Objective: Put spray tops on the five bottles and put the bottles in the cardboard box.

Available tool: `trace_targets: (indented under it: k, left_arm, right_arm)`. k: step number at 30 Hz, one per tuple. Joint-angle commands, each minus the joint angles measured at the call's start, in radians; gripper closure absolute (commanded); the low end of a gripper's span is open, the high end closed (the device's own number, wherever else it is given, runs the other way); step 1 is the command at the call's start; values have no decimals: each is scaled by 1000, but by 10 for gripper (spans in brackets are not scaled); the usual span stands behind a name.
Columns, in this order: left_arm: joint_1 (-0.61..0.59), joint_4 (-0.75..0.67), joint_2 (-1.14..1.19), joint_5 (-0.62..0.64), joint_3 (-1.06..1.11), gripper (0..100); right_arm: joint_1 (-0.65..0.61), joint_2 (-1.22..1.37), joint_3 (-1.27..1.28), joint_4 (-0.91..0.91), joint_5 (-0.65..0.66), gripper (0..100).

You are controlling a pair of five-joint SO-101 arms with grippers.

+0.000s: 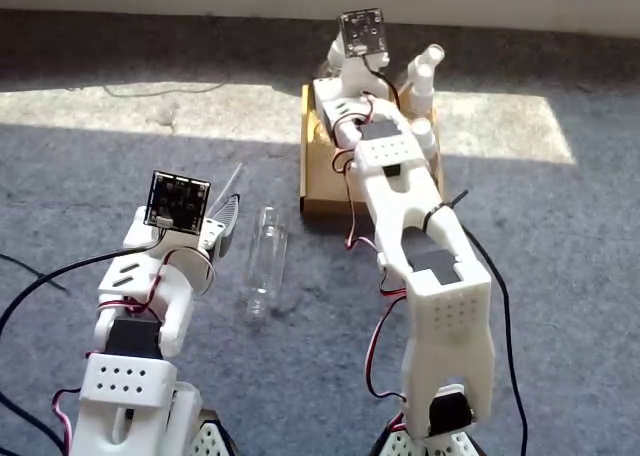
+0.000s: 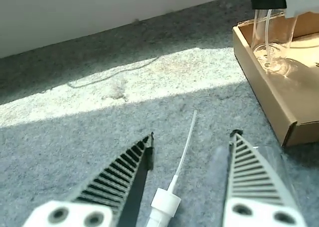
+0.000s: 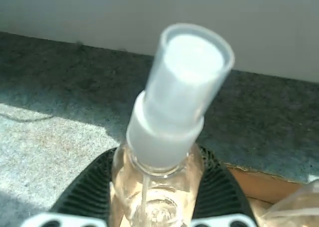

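Grey carpet (image 1: 560,276), sunlit band at far side. Risk: capped bottle (image 3: 172,117) toppling if let go tilted; thin tube (image 2: 187,137) bending under an off-centre pinch. Right gripper (image 3: 158,197) clamped round that bottle, down at cardboard box (image 2: 264,95). Left gripper (image 2: 192,137) spread wide, straddling spray top (image 2: 164,202) on carpet; uncapped bottle (image 1: 266,261) lying just beside.
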Motion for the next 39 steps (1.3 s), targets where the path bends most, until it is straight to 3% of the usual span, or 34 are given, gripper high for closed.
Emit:
trace_targets:
  k: [1,8,23,29,39]
  left_arm:
    - [-4,-21,-8,-3,-5,770]
    - [-4,-21,-8,-3,-5,770]
    - [-4,-21,-8,-3,-5,770]
    - [-4,-21,-8,-3,-5,770]
    - [-4,-21,-8,-3,-5,770]
  right_arm:
    - [7,-15,-2,-22,28,988]
    - [-2,-15,1,-22,28,906]
    - [-4,-13,2,-22,26,901]
    - [-24,-15,19,-22,26,815]
    - [-31,-15,31,-22,26,806]
